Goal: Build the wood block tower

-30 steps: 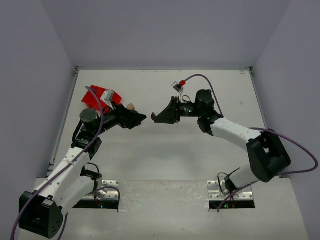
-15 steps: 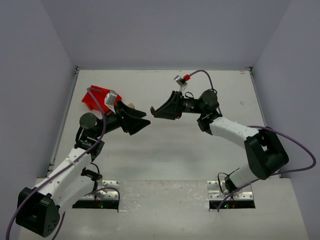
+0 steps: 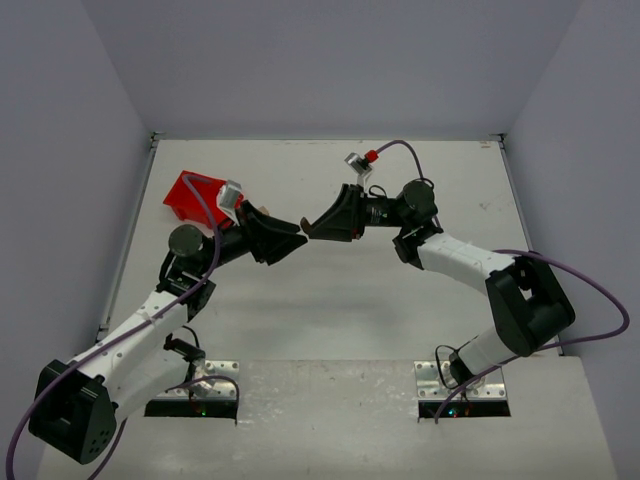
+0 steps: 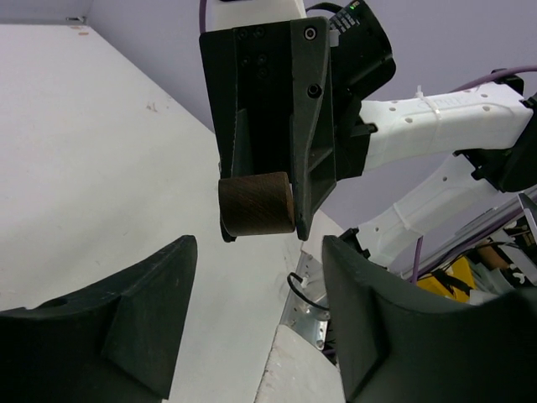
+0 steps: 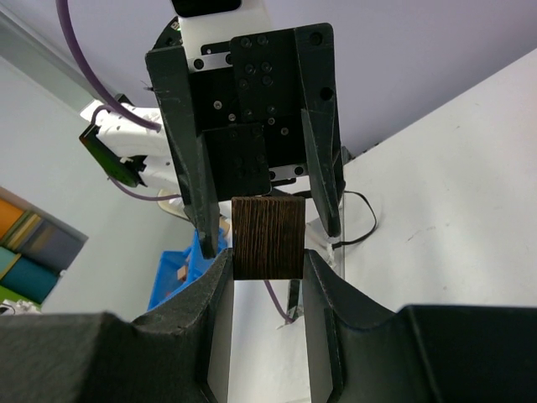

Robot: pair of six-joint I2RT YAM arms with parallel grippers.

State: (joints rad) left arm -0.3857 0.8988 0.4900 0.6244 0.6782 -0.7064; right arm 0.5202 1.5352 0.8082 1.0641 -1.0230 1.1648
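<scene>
Right fingers (image 5: 210, 327) around dark, grainy wooden block (image 5: 267, 238); left fingers (image 4: 143, 311) apart.

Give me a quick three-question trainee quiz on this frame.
1. True or false: the right gripper is shut on a dark brown block, held up in the air.
2. Pick one. The left gripper is: A) shut on the same block; B) open, facing the block; C) lying flat on the tabletop.
3. Fill in: in the top view, the red bin sits on the ___ arm's side.

Key: 1 true; 2 B; 3 left.
</scene>
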